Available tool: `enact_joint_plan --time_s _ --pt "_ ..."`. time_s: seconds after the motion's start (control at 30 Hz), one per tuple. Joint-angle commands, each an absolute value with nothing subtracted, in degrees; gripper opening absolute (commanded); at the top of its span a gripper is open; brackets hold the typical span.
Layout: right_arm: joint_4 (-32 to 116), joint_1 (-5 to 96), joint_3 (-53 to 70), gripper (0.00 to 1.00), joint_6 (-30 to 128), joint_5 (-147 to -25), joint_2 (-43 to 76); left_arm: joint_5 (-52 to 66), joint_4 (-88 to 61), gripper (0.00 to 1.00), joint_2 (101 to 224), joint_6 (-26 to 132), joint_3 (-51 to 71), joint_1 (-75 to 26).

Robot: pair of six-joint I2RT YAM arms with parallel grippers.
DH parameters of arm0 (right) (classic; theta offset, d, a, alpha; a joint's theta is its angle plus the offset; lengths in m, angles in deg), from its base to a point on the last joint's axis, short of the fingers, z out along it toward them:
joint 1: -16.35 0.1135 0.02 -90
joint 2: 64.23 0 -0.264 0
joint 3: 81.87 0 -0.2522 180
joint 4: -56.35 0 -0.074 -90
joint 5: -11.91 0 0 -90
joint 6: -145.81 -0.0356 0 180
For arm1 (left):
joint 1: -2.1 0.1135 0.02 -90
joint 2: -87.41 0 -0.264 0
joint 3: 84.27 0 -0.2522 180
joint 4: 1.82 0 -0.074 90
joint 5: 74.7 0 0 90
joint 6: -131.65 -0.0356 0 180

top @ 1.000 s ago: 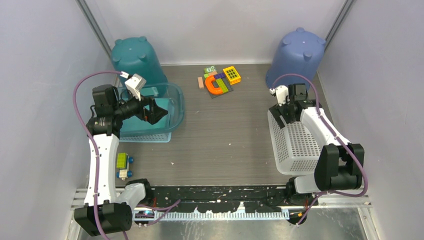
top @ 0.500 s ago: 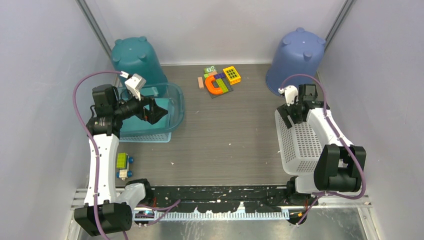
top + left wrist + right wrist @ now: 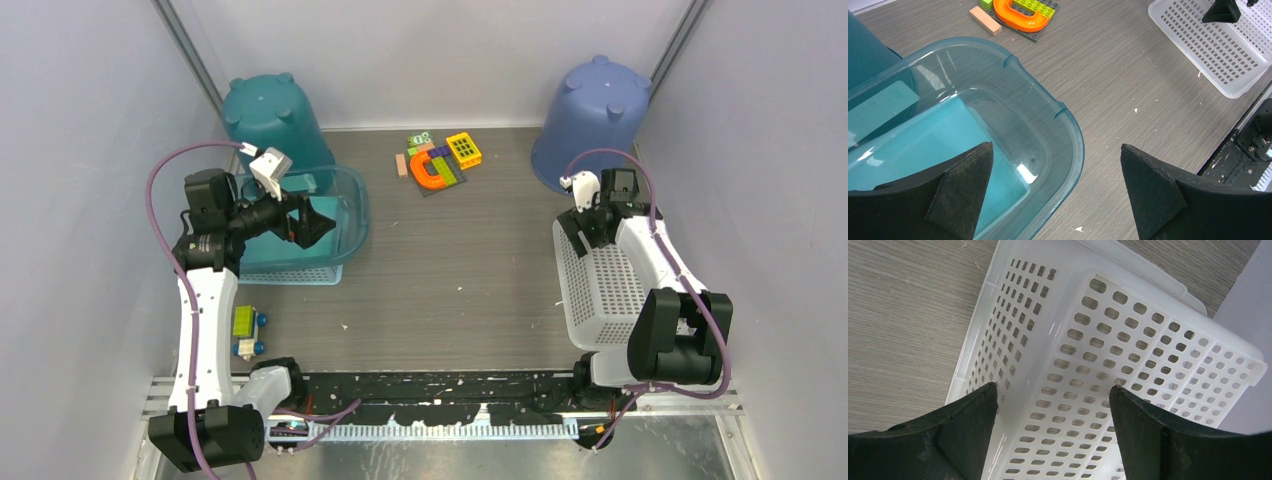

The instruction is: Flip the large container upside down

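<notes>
The large container, a white perforated basket (image 3: 605,285) (image 3: 1128,355), lies at the right of the table and appears to have its flat base facing up and its rim on the table. My right gripper (image 3: 585,228) (image 3: 1054,387) is part shut against its far left edge, moving it to the right. In the left wrist view the basket (image 3: 1218,60) shows at the top right. My left gripper (image 3: 315,222) (image 3: 1057,145) hangs wide open and empty over the near right corner of a clear teal tub (image 3: 352,215) (image 3: 1068,130).
An upturned teal bucket (image 3: 262,112) stands at the back left behind the tub, and an upturned blue bucket (image 3: 592,112) at the back right. Toy blocks (image 3: 437,160) lie at the back middle. A small toy car (image 3: 246,330) sits at the front left.
My right gripper has moved a little to the right, staying part shut. The white basket has shifted a little to the right. The left arm has not moved.
</notes>
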State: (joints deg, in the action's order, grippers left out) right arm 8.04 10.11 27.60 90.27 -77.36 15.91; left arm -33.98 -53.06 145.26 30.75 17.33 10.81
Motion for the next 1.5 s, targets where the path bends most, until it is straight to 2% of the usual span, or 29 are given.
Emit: enact_joint_plan --time_s 0.0,1.07,1.47 --pt "1.05 9.23 30.48 0.84 90.92 -77.30 16.53 -34.71 -50.75 1.00 144.28 30.84 17.44 10.67" --pt "-2.27 9.23 30.03 0.84 89.12 -79.59 12.70 -34.85 -50.76 1.00 144.01 30.91 17.28 10.62" --pt "-4.71 9.23 19.33 0.89 88.40 -79.54 13.51 -34.82 -50.66 1.00 144.10 30.90 17.19 10.63"
